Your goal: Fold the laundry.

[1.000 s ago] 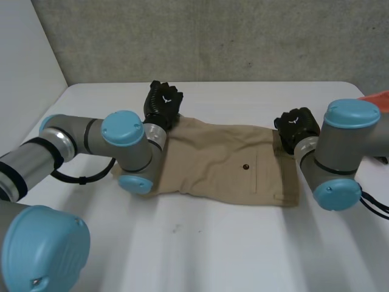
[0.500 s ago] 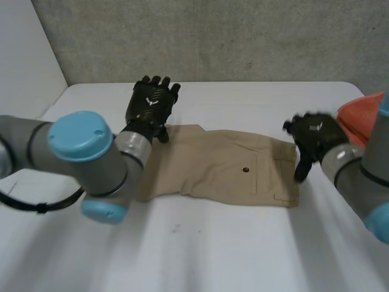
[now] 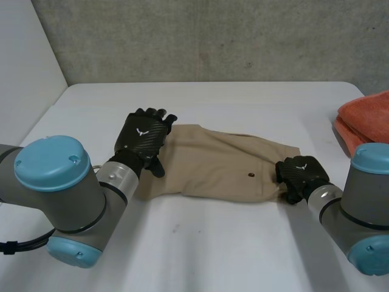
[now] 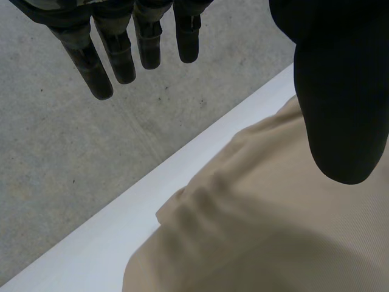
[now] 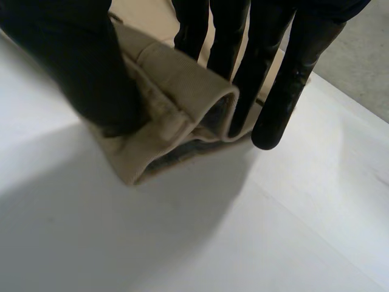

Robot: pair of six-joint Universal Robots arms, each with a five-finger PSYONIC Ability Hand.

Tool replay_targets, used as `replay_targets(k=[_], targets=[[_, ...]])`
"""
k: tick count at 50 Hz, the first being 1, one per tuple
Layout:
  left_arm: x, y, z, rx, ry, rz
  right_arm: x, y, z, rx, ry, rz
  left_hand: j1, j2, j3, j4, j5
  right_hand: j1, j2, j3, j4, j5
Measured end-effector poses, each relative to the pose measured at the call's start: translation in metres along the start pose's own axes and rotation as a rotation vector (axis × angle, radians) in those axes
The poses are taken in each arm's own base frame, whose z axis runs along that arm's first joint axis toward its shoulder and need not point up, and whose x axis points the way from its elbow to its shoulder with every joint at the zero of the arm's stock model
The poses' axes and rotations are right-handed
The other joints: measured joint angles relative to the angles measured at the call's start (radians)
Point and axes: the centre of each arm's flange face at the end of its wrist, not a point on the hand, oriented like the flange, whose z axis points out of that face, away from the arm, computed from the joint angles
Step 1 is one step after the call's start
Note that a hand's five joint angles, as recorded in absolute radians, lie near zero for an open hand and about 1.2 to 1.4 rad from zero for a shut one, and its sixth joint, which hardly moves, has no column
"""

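Progress: khaki shorts (image 3: 213,167) lie flat; cross fold seemingly still to do.
Right hand (image 3: 301,176): pinching waistband (image 5: 182,91) at shorts' 4 o'clock corner.
Left hand (image 3: 143,137): fingers straight, empty, over 9 o'clock end.

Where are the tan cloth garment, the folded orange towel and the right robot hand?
tan cloth garment (image 3: 206,167), head view, middle panel
folded orange towel (image 3: 366,115), head view, top layer
right robot hand (image 3: 299,174), head view, back

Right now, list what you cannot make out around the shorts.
Head view: the left hand and wrist hide the left end of the khaki shorts.
Head view: the orange towel is cut off by the edge.
Right wrist view: the right hand, pinching the waistband, covers the cloth beyond it.
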Motion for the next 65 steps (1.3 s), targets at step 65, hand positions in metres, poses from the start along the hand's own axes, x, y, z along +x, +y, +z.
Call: replay_targets(k=[65], targets=[[0.054,-0.035,0.059,0.106,0.166,0.000,0.013,-0.121,-0.005,0.206,-0.034,0.329,0.000,0.000,0.000,-0.003,0.000,-0.472,-0.626,-0.626,-0.606,-0.568]])
